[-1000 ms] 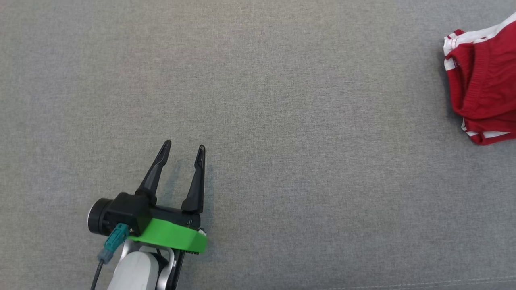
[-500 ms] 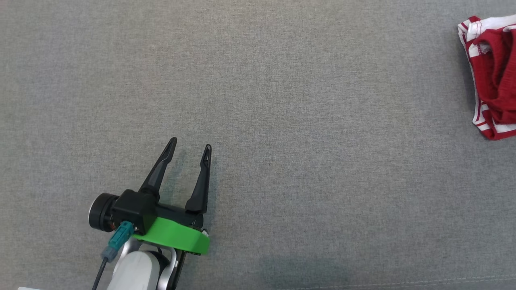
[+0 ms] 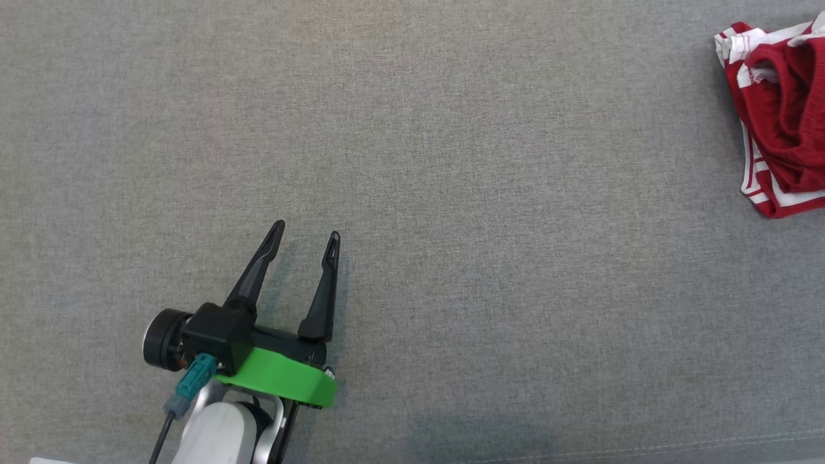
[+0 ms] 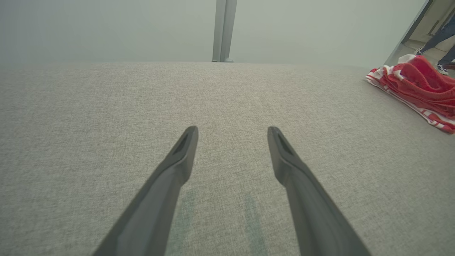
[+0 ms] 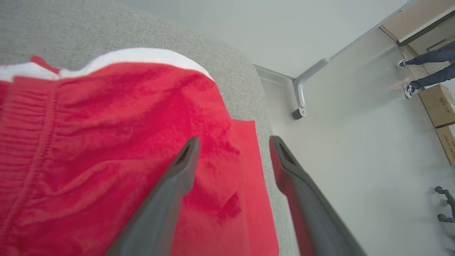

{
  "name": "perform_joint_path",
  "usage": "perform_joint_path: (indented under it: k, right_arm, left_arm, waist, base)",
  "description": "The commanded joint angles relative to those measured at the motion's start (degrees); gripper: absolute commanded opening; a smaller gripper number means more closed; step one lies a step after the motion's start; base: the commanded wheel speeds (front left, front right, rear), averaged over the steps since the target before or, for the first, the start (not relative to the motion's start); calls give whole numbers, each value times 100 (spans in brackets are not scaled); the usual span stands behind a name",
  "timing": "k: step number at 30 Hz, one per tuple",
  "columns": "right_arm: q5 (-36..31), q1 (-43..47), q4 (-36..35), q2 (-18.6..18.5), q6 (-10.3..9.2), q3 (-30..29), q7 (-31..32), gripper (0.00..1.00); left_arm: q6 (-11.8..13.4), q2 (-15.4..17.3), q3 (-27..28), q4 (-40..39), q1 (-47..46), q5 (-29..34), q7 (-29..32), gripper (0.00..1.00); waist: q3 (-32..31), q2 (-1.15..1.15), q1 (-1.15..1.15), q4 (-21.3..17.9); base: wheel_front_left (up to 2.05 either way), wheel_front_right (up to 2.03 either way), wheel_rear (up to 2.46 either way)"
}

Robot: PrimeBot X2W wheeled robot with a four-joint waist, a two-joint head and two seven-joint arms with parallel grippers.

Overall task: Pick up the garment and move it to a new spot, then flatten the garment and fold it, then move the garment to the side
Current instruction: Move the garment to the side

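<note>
Garment lies on a big grey cloth-covered table. It's red w/ white trim, folded into a layered packet at the table's right end, close to the rounded edge. Head view cuts part of it off, so full extent is unclear. Its long axis prob. runs along that right edge, far-to-near, not across the table. Right gripper hangs directly over the packet, fingers spread wide w/ nothing between them, one above red cloth, the other out past the table's edge. Left gripper is well apart, over the table's bare mid-left, likewise spread & empty. Right arm is much nearer, so any regrasp looks like its job, reaching a bit inward from the edge.
</note>
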Motion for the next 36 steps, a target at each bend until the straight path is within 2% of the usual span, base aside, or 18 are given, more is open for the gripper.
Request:
perform_joint_path:
  k: [1,9,21,29,36]
  right_arm:
    - [-41,-81,26,-2,-11,3,-49,100]
    - [46,-164,100,220,-11,80,-601,100]
    - [581,229,-178,744,-11,433,-1758,100]
    - [816,921,-461,1339,-11,180,-2222,100]
    - [628,1806,-1112,2066,-10,-85,-2408,100]
  left_arm:
    - [21,28,-1,16,-90,-7,-27,100]
    - [87,11,99,161,-129,-135,-110,100]
    - [404,-51,581,509,-10,-482,-270,100]
    - [598,-42,891,696,241,-636,-348,100]
    - [693,26,1030,817,541,-571,-379,100]
  waist:
    - [-28,12,0,-20]
    - [-342,12,0,-105]
    - [-1223,12,0,-227]
    - [-1776,12,0,-252]
    - [-2099,12,0,-215]
  base:
    - [0,0,0]
    - [0,0,0]
    - [0,0,0]
    - [0,0,0]
    - [0,0,0]
